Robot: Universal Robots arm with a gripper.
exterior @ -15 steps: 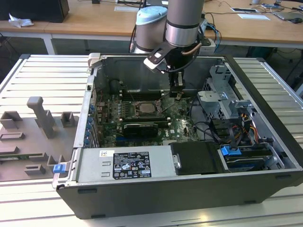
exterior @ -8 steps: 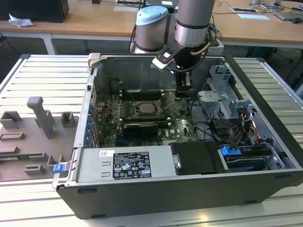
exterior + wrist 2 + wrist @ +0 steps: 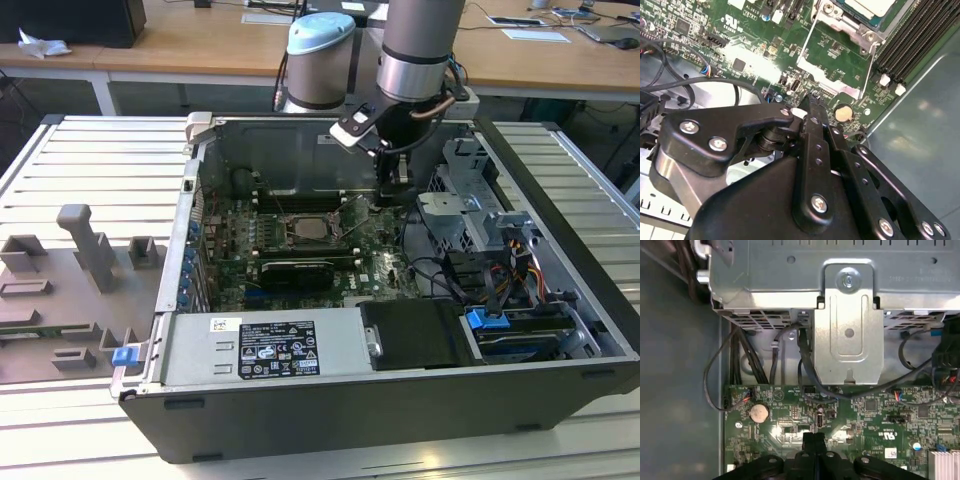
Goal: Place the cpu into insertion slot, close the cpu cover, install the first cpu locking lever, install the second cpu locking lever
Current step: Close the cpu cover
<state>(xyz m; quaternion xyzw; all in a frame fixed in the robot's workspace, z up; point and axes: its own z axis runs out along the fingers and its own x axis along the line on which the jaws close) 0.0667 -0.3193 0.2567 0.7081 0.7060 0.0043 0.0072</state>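
Observation:
In the exterior view my gripper point(image 3: 392, 198) hangs inside the open computer case, just to the right of the insertion slot point(image 3: 314, 228), low over the green board. Its fingers are shut with nothing between them, as both wrist views show point(image 3: 812, 101) point(image 3: 815, 438). In the second wrist view the cpu point(image 3: 867, 6) shows its pale top in the slot. The silver cpu cover point(image 3: 842, 25) frames it. Two thin silver lever rods point(image 3: 806, 40) point(image 3: 870, 65) run from the slot towards my fingertips; I cannot tell whether they are latched.
A long black graphics card point(image 3: 297, 270) lies in front of the slot. A metal drive cage point(image 3: 470, 215) and cables point(image 3: 440, 275) crowd the exterior view's right. A coin battery point(image 3: 759, 413) sits near my fingertips. A grey fixture plate point(image 3: 70, 290) lies outside the case.

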